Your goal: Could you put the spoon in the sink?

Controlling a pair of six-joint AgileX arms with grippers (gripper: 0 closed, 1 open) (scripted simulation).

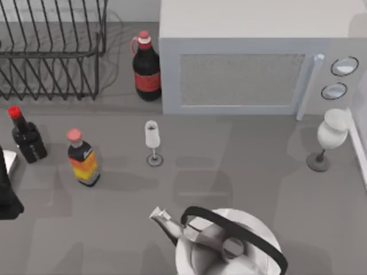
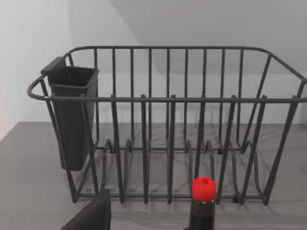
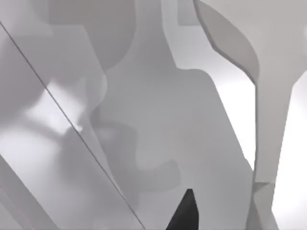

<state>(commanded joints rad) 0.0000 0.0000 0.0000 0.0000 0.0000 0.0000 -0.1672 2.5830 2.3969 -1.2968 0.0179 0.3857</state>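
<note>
The spoon is out of view. Part of my left arm [image 1: 7, 192] shows as a dark block at the table's left edge, beside a small dark bottle with a red cap [image 1: 26, 137]. A dark corner of my left gripper [image 2: 91, 216] shows in the left wrist view, low in front of the wire dish rack [image 2: 168, 120]. In the right wrist view a dark tip of my right gripper [image 3: 184, 213] sits over pale grey surfaces. A pale edge [image 1: 359, 152] runs along the far right; I cannot tell if it is the sink.
The dish rack [image 1: 51, 51] stands back left, with a cola bottle [image 1: 146, 69] and a microwave [image 1: 252, 63] to its right. An orange-labelled bottle [image 1: 83, 160], a small wine glass [image 1: 152, 143], a larger white one [image 1: 328, 137] and a kettle [image 1: 223, 246] stand on the table.
</note>
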